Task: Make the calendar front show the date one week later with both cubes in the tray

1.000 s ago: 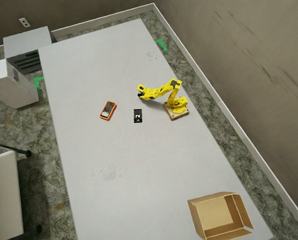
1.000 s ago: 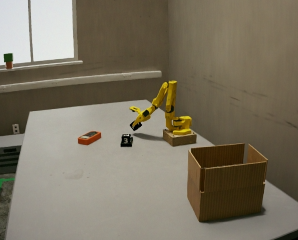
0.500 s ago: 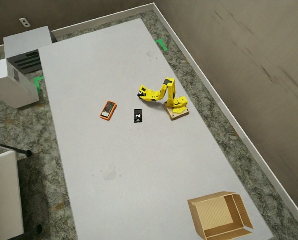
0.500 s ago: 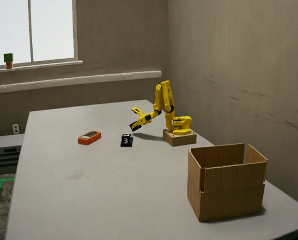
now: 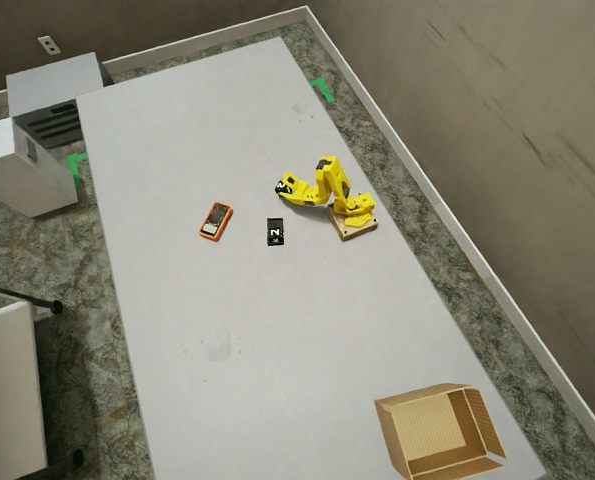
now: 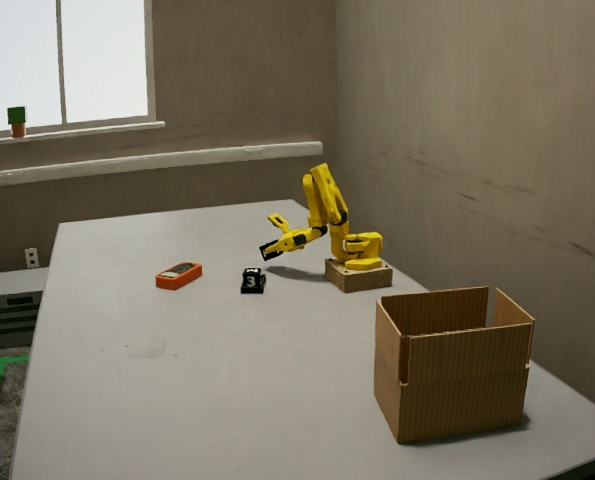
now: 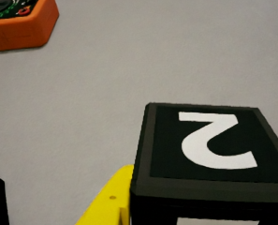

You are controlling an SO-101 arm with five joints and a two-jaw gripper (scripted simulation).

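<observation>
Claw (image 5: pixel 283 188) (image 6: pixel 270 250) (image 7: pixel 185 189) partly open, its fingers gripping a black cube (image 5: pixel 282 186) (image 6: pixel 269 251) (image 7: pixel 209 164) marked with a white 2, held above the tabletop (image 5: pixel 209 299) (image 6: pixel 199 361) (image 7: pixel 82 103). Roughly midway between the tabletop's two long edges sits the black tray (image 5: pixel 275 221) (image 6: pixel 251 290), carrying the other cube (image 5: pixel 275 233) (image 6: pixel 251 281), while the cardboard box (image 5: pixel 390 434) (image 6: pixel 462 403) stands near one corner.

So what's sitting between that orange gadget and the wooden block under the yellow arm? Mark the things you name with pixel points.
The black calendar tray (image 5: pixel 274 223) (image 6: pixel 252 290), with one number cube (image 5: pixel 275 233) (image 6: pixel 250 280) in it. The top view shows this best.
</observation>
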